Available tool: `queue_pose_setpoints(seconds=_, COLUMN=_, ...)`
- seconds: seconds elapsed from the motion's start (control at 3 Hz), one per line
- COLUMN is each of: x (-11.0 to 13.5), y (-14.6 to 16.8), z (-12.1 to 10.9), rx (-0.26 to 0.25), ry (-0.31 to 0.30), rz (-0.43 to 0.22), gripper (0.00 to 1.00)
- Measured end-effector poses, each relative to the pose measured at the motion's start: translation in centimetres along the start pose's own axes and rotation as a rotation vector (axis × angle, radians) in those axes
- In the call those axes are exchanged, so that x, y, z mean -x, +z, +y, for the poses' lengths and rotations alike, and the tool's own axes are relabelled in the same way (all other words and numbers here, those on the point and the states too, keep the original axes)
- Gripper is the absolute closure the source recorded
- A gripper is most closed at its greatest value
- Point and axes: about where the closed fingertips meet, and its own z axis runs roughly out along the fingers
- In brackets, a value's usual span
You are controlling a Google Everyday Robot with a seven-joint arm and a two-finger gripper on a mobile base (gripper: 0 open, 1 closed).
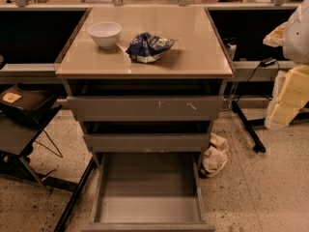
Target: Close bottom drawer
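- Your target, the bottom drawer [147, 209], a shallow grey rectangular tray with a plain low front panel, is pulled far out of the grey cabinet toward the camera. Its front panel lies right at the lower edge of the view and the tray looks empty.
- Above it, the mid-width grey drawer front [147, 142] and the widest grey drawer front with pale scratch marks [145, 108] each stand out a little (neither is your job).
- You see the pincer [282, 105] only as pale, blocky shapes at the right edge, off to the side of the cabinet and about level with the upper drawers. You cannot tell whether it is spread or pressed together, and it appears to hold nothing.
- The relation that counts: the open drawer lies down and to the left of the pincer, well apart from it. The front panel runs left to right, while the slide runs from the camera into the cabinet.
- So you will likely need to bring the pincer low in front of that panel, then push straight in.
- On the beige table [203, 57], a round white bowl [105, 34] and a crumpled blue bag [148, 46] sit side by side, clear of any low push.
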Motion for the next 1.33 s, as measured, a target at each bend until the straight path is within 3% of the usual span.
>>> queue_pose_setpoints(seconds=0.67, x=0.3, y=1.0, z=0.3, rx=-0.005, ry=-0.016, rz=0.001, gripper=0.0)
queue_pose_setpoints(seconds=1.0, x=0.3, y=4.7, z=1.8, rx=-0.016, ry=-0.061, rz=0.005, gripper=0.0)
queue_pose_setpoints(seconds=1.33, x=1.1, y=13.7, z=4.8, rx=0.042, ry=-0.079, rz=-0.017, gripper=0.0)
